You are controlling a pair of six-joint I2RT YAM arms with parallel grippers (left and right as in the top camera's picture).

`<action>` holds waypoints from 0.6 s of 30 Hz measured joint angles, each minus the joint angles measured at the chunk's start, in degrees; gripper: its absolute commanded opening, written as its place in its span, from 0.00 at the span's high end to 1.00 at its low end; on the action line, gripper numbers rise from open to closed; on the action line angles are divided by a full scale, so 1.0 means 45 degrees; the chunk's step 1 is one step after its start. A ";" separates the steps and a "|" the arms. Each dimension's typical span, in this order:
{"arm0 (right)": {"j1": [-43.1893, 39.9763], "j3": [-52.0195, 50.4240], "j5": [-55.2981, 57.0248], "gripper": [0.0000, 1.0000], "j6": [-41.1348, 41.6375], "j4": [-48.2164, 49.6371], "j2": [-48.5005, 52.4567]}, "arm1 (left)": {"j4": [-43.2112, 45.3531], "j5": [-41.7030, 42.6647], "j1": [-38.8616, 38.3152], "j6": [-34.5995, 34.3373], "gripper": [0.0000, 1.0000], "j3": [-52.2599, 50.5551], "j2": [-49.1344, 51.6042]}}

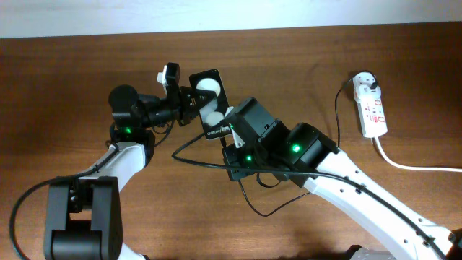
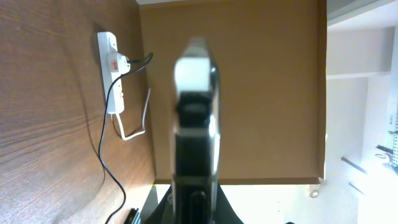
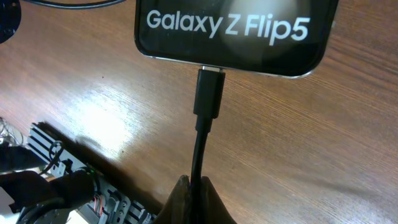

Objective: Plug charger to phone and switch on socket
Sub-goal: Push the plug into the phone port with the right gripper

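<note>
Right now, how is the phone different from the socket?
The phone is black and glossy; the socket is white with red switches. The phone is held in the left tool; the socket lies flat on the table. Both have the charger cable running to them.
</note>
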 measured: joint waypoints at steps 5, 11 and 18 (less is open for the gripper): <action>0.0005 0.0000 0.0408 0.74 0.0044 0.0058 0.0000 | 0.0005 0.0602 -0.0393 0.0005 1.00 0.0000 0.0000; 0.0005 0.0000 0.0549 0.74 0.0039 -0.0005 0.0000 | 0.0005 -0.0359 -0.0408 0.0005 1.00 0.0000 0.0000; 0.0005 0.0000 0.1457 0.89 0.0044 0.0189 0.0000 | 0.0005 -0.0661 -0.0408 0.0005 1.00 0.0000 0.0000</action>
